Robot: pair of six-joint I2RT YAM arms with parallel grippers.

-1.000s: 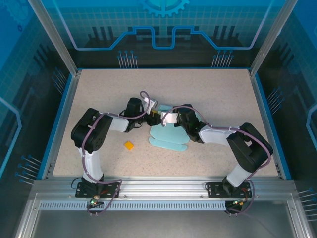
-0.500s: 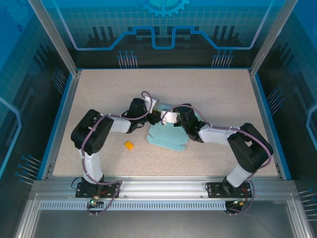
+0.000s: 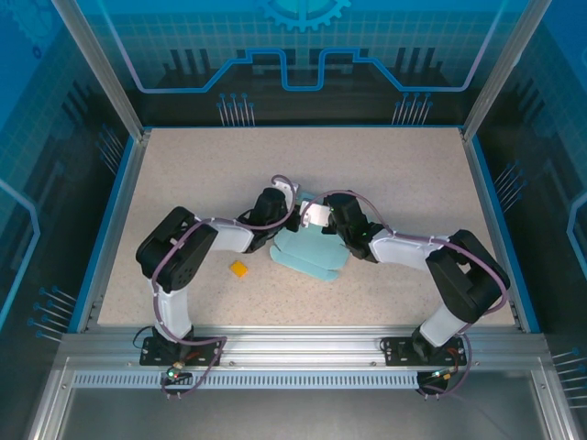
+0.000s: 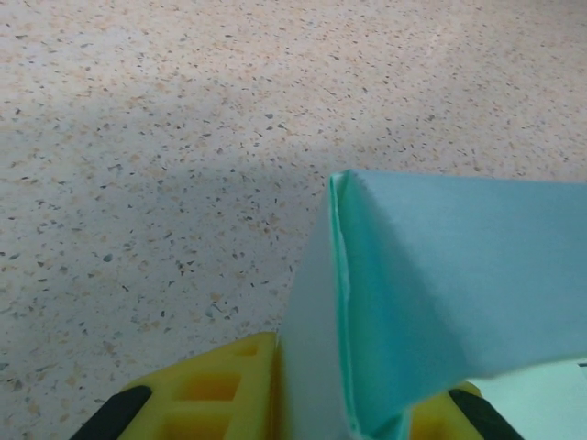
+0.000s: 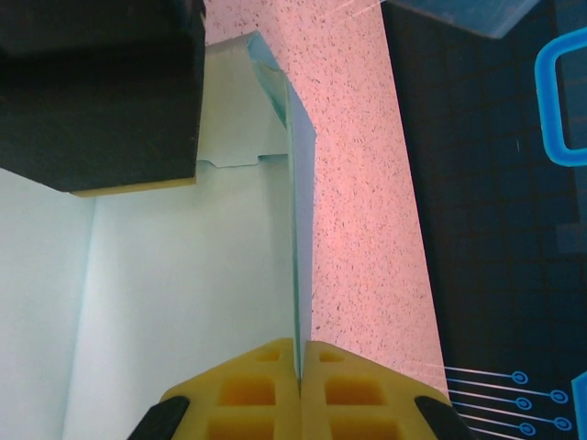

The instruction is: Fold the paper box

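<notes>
Your left gripper (image 4: 339,403) is clamped on a raised flap at the left end of the paper box (image 3: 312,258). The box lies mid-table (image 3: 183,174) between both claws, its flat body extending toward the arm bases. Your right gripper (image 5: 299,371) pinches an upright wall.

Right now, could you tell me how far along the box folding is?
Early to midway. Done: one flap of the paper box is creased upright. In hand: the right gripper clamps a raised panel, the left gripper pinches a fold. Left: most of it lies flat, unclosed.
</notes>
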